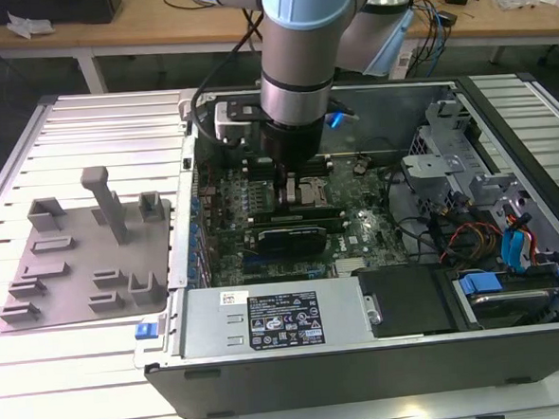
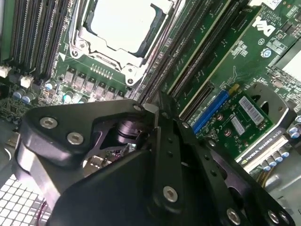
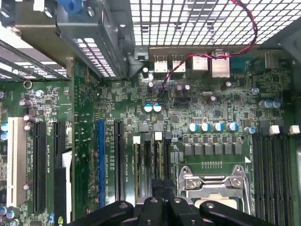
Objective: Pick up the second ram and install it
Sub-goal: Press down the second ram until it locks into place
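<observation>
The arm [image 1: 293,38] reaches straight down from above into the open computer case [image 1: 364,356], its wrist upright over the middle of the motherboard [image 1: 357,233]. The tool [image 1: 283,192] sits low, just above the memory slots beside the processor socket [image 1: 309,191], on the exterior view's left of that socket.

In the second wrist view, the tool's black linkage [image 2: 141,160] is drawn together toward a narrow point right over the long slots that run past the socket [image 2: 120,28]. The fingers look closed or nearly so, but whether they grip anything I cannot tell.

In the first wrist view, the tips of the tool [image 3: 160,197] hang over a bank of slots to one side of the socket [image 3: 214,181]. Green memory sticks [image 3: 149,162] appear seated in that bank; which one is the second ram I cannot tell.

A grey plastic holder [image 1: 83,250] with empty slots lies on the ribbed tabletop [image 1: 85,136], well apart from the tool, on the exterior view's left of the case. A graphics card [image 1: 286,238] stands in the board just in front of the tool.
</observation>
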`<act>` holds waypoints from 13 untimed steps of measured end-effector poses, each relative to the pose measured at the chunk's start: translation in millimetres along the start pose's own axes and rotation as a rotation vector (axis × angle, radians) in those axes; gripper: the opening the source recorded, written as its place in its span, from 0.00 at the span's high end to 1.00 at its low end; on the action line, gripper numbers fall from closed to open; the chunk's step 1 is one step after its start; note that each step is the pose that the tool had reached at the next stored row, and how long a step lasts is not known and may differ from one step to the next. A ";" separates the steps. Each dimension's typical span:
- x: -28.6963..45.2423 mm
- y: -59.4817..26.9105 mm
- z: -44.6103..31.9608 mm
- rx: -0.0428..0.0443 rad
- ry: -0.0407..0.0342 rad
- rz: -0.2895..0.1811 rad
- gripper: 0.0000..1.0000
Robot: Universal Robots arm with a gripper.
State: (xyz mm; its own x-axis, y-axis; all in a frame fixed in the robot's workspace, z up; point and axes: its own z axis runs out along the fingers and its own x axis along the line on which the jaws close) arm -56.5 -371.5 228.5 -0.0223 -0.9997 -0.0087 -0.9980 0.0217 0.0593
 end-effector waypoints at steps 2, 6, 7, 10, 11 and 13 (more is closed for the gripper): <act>-0.1 -0.1 1.7 0.0004 -0.0002 0.000 0.92; -0.4 -1.4 -1.3 0.0019 -0.0027 0.000 0.92; -0.4 -3.7 -1.9 0.0004 -0.0018 0.000 0.92; -0.5 -15.2 -2.9 -0.0038 -0.0008 0.000 0.92; -0.7 -22.9 -3.4 -0.0058 -0.0007 0.000 0.92; -1.0 -31.3 -9.4 -0.0069 -0.0005 0.000 0.92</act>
State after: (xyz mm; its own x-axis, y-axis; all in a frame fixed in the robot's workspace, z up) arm -24.7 -371.3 236.0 -0.0226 -0.9997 -0.0093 -0.9976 0.0219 0.0662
